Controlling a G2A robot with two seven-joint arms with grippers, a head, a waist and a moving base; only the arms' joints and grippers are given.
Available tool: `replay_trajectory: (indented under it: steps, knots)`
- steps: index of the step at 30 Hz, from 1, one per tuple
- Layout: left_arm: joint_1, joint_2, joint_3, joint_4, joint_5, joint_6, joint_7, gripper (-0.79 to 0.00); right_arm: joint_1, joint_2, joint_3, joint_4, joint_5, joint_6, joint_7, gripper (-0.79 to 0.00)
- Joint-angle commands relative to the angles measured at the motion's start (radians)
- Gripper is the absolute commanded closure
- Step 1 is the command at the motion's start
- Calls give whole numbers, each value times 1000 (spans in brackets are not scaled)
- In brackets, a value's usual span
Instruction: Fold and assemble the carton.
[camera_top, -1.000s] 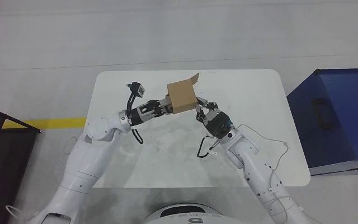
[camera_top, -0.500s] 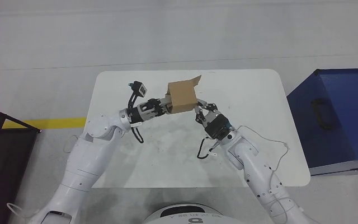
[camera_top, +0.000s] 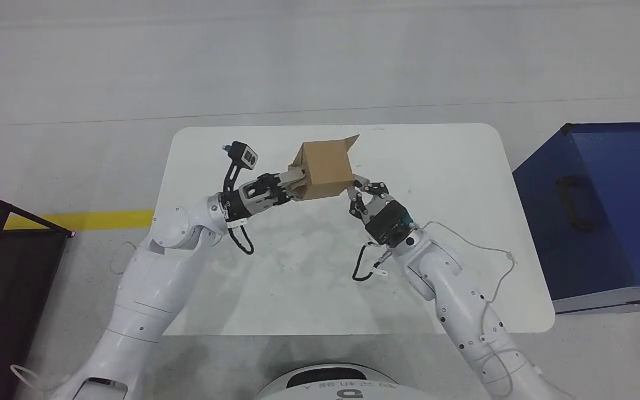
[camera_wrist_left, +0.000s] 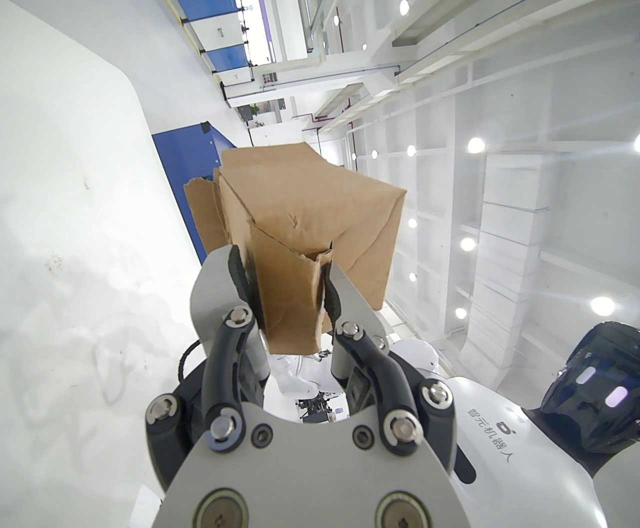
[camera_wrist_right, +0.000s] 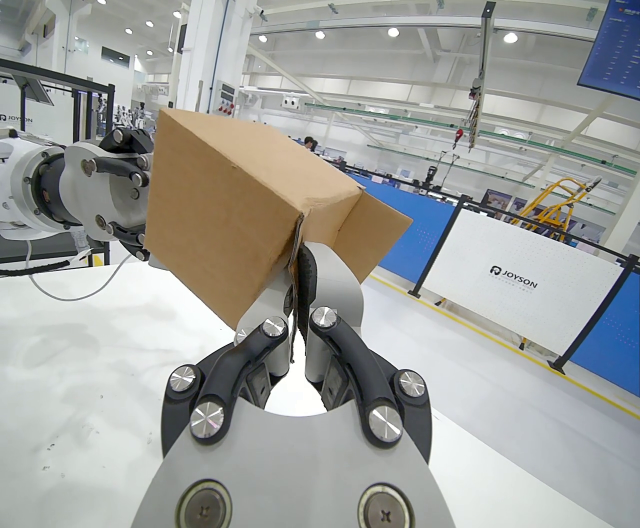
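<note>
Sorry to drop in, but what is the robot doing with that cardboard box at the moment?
The robot is holding a brown carton between its two arms over the white table. The left gripper is opening around a wall edge at one end, and the right gripper pinches a corner edge at the opposite end. The body is squared up, but one flap stands open.

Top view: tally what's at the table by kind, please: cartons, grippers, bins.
Cartons: 1, the carton, held off the table.
Grippers: 2, left gripper and right gripper, the left opening around its edge, the right shut on it.
Bins: 1, the blue bin beside the table.
Total: 4.
</note>
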Motion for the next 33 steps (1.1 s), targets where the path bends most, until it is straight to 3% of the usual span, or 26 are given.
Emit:
replay_trajectory:
  steps: [1,6,17,33]
  knots:
    - [10,3,-16,-2,-12,-16,-9,-308,3,0,3,2,9,2,-3,0]
    - [43,10,-63,-19,-41,-43,-20,-332,5,0,15,8,31,2,-17,0]
    - [117,19,-107,-56,-55,-47,-29,-252,1,0,29,28,46,22,-22,0]
    - [47,5,-32,-32,-20,-15,12,-166,-2,-1,18,27,29,20,-23,0]
